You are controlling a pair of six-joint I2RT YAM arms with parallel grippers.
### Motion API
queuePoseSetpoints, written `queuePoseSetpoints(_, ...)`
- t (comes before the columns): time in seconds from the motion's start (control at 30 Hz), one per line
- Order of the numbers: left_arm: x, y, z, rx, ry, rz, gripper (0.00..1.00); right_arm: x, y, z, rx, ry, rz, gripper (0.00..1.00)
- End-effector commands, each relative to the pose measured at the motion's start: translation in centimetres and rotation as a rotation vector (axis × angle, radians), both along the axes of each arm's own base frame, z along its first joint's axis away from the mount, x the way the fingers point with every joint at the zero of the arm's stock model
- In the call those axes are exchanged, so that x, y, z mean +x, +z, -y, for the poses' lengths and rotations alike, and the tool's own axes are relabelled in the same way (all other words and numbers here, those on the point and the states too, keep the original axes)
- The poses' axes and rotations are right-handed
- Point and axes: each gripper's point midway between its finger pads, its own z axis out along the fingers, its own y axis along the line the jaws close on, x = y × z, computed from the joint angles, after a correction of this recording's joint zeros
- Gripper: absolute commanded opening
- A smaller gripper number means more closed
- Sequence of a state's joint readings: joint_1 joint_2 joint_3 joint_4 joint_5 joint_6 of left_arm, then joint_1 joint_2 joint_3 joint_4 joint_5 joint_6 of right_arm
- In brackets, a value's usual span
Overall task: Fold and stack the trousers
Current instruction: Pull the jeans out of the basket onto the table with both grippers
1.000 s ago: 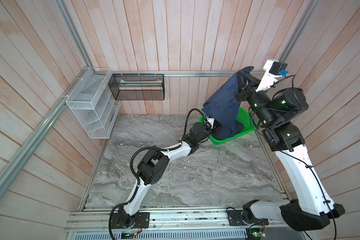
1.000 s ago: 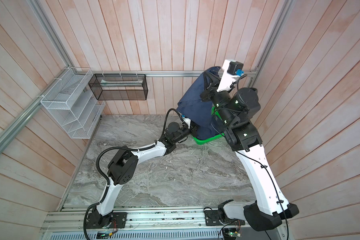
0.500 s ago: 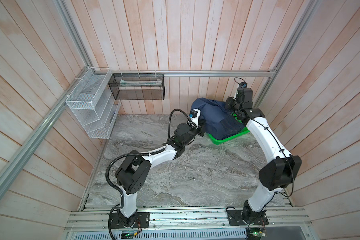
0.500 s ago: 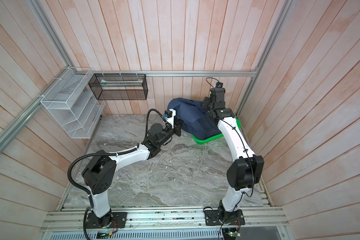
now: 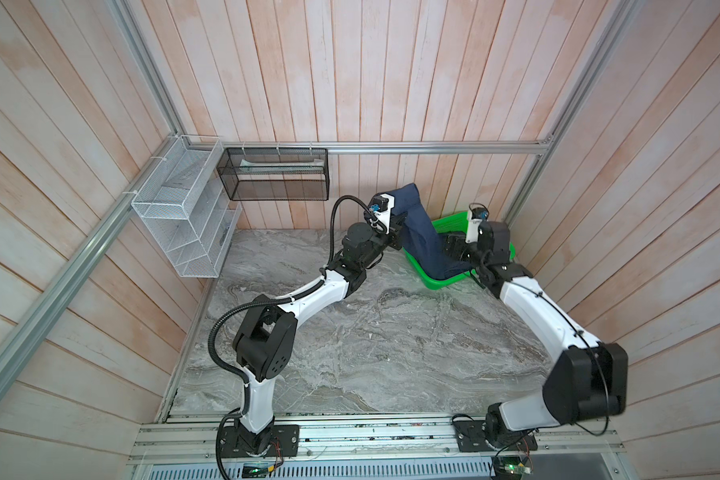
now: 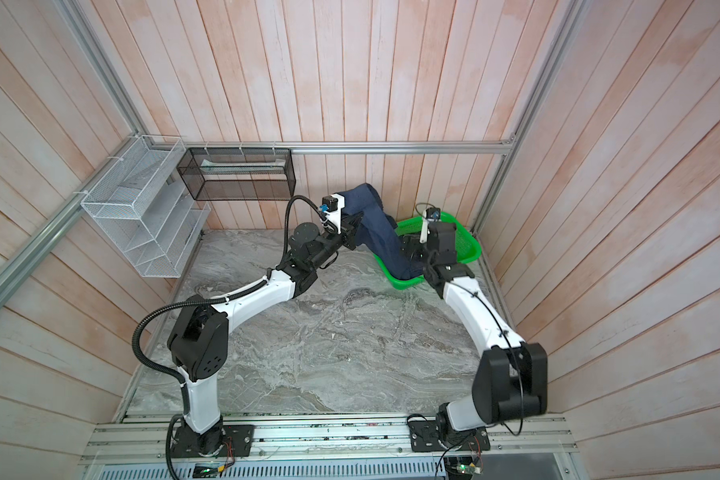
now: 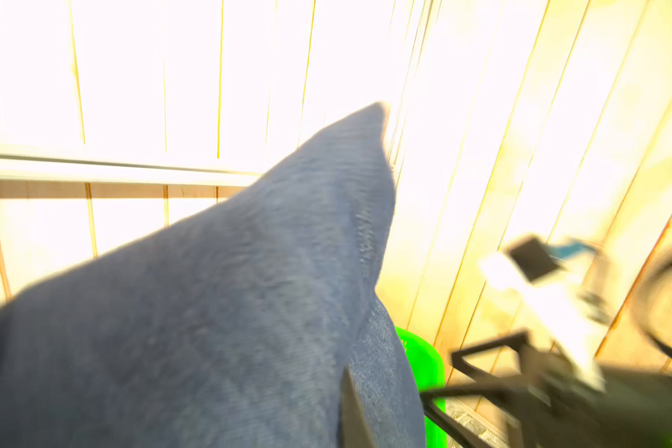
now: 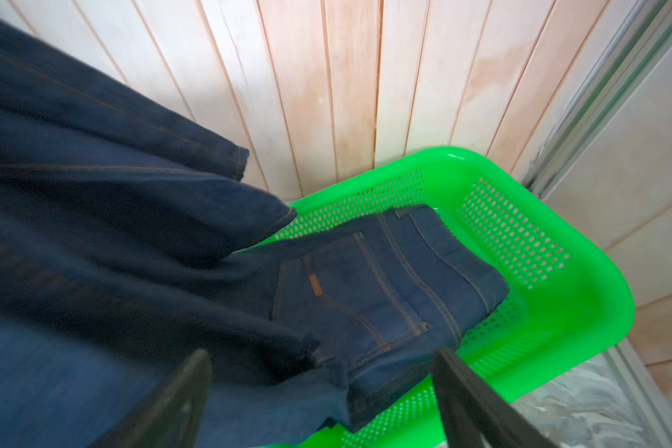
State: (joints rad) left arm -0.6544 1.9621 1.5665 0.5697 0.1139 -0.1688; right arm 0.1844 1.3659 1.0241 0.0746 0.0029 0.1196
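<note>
Left gripper (image 5: 398, 233): jaws clamped on a fold of the dark navy denim trousers (image 5: 425, 239) with tan stitching, held raised over the far edge of the grey marbled tabletop (image 5: 371, 332). From the grip the cloth peaks up against the pale wood-plank wall (image 5: 350, 83), then drapes down and right into the basket. In the left wrist view the trousers (image 7: 210, 310) fill the lower left of the frame, blurred, with one dark finger (image 7: 352, 411) at their edge. Right gripper (image 8: 321, 351): jaws spread wide, nothing between them, poised just over the seat end of the trousers (image 8: 385, 287); contact with the cloth cannot be told. Bright green perforated plastic basket (image 8: 582, 294): holds the waist and seat portion, lying flat on its floor, back pocket with a small brown tab facing up. A strip of basket floor shows beside it on the side toward the metal corner post. Two hemmed leg ends hang free above the basket's far rim. In both top views the basket (image 5: 449, 283) (image 6: 468, 249) sits in the far right corner of the tabletop, close to the wall, with the right gripper (image 6: 410, 246) over it. On the far left, a white wire rack (image 5: 184, 216) with tiered shelves and a black mesh bin (image 5: 275, 176) hang off the wall frame, well apart from the trousers (image 6: 375, 224); contents not legible.
</note>
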Motion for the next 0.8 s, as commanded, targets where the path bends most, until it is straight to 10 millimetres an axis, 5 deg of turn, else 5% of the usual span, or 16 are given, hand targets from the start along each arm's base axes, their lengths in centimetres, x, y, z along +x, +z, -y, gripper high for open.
queuePoseSetpoints(0.0, -0.2, 1.2, 0.7, -0.013, -0.041, 0.029, 0.0, -1.2, 3.4, -3.0, -0.087, 0.187, 0.324, 0.97)
queuePoseSetpoints(0.13, -0.1, 1.6, 1.0, -0.007, -0.055, 0.028, 0.0, -1.6, 0.0, -5.3, -0.209, 0.303, 0.368, 0.98)
queuePoseSetpoints(0.57, -0.9, 4.7, 1.0, -0.023, -0.085, 0.066, 0.0, 5.8, -5.0, -6.7, -0.272, 0.329, 0.303, 0.94)
queuePoseSetpoints(0.63, -1.1, 5.3, 0.9, -0.03, -0.086, 0.075, 0.0, 6.6, -4.8, -6.3, -0.259, 0.315, 0.306, 0.74)
queuePoseSetpoints(0.7, -1.5, 6.3, 0.6, -0.038, -0.084, 0.092, 0.0, 6.8, -2.5, -6.2, -0.243, 0.296, 0.355, 0.15)
queuePoseSetpoints(0.73, -1.8, 6.8, 0.4, -0.044, -0.084, 0.104, 0.0, 6.6, -1.1, -6.3, -0.239, 0.289, 0.395, 0.01)
queuePoseSetpoints(0.77, -2.1, 7.4, 0.1, -0.05, -0.083, 0.118, 0.0, 6.3, 1.3, -6.2, -0.238, 0.27, 0.456, 0.0)
